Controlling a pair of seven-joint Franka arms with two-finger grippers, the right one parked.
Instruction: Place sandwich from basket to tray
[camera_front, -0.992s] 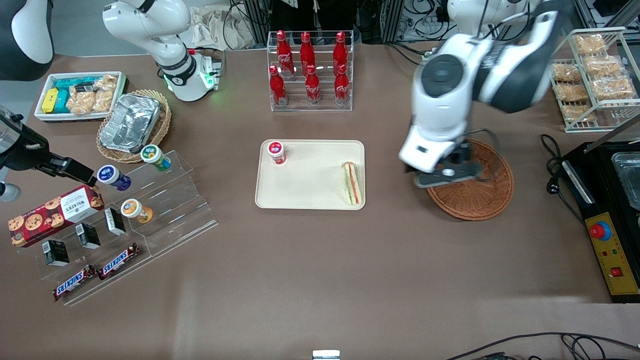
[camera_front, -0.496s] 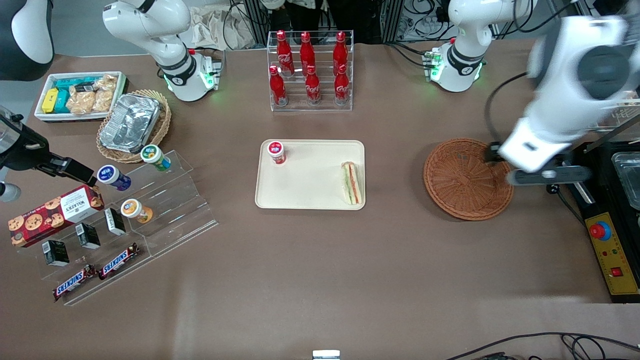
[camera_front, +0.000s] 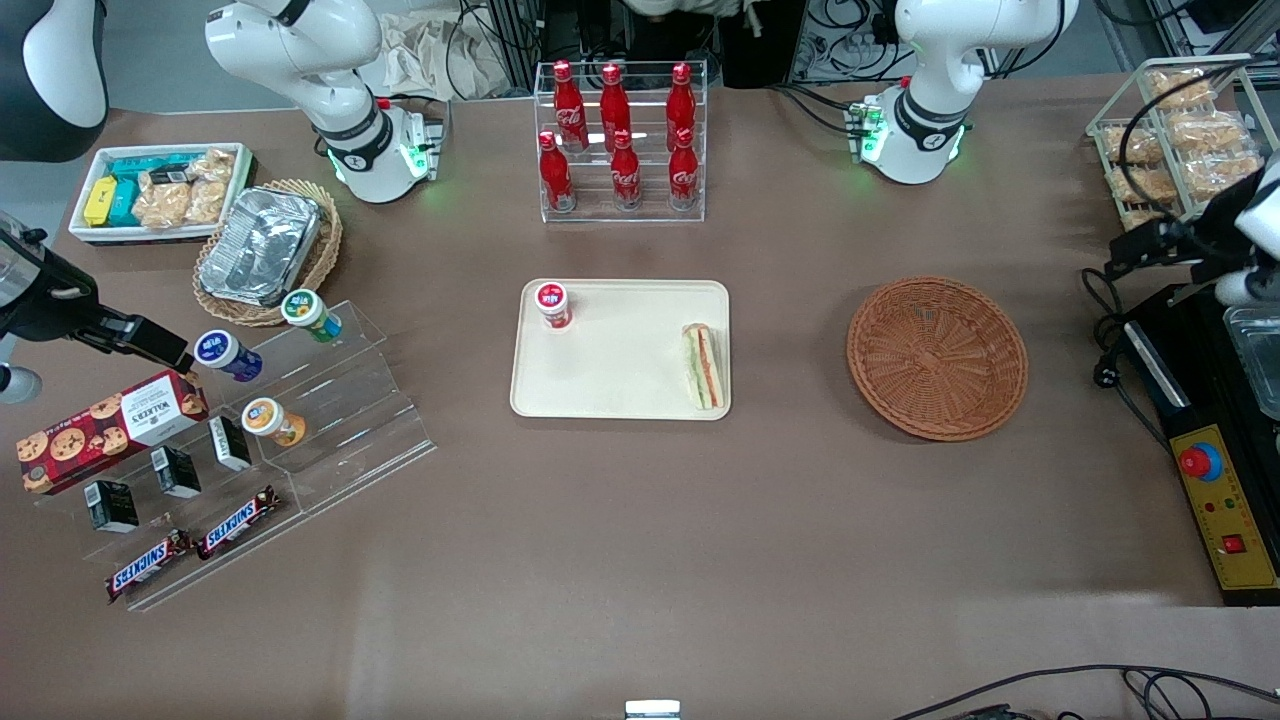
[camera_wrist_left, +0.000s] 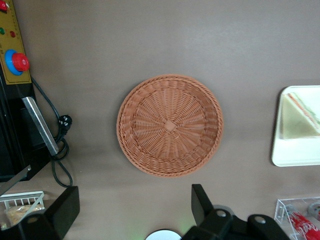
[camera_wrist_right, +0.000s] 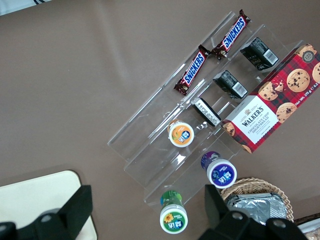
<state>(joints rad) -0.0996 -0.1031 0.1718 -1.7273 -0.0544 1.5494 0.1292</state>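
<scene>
A wedge of sandwich (camera_front: 704, 366) lies on its side in the tray (camera_front: 610, 390), against the rim at the working arm's end, its red, orange and green filling edge turned up. The basket (camera_front: 937, 358) holds nothing. The gripper (camera_wrist_left: 135, 212) hangs high above the table toward the working arm's end, well clear of both, its two dark fingers (camera_wrist_left: 202, 200) spread wide with nothing between them; the wrist view looks straight down on the basket through the gap.

By the look of it the sandwich is light and soft: white bread that would dent under a hard squeeze, with loose layers that could slide apart. A hold across the two flat bread faces, near the middle of the wedge and with gentle pressure, seems the safest; pinching a pointed corner or the filling edge would likely crush or shed it.

The tray is smooth cream plastic, rectangular with rounded corners and a low rim, and probably slick. A small red-lidded cup (camera_front: 552, 303) stands in the tray corner farthest from the sandwich. The basket is round and shallow, reddish-brown wicker woven in rings from a small square centre, ridged and grippy. The table (camera_front: 640, 520) is plain matt brown
</scene>
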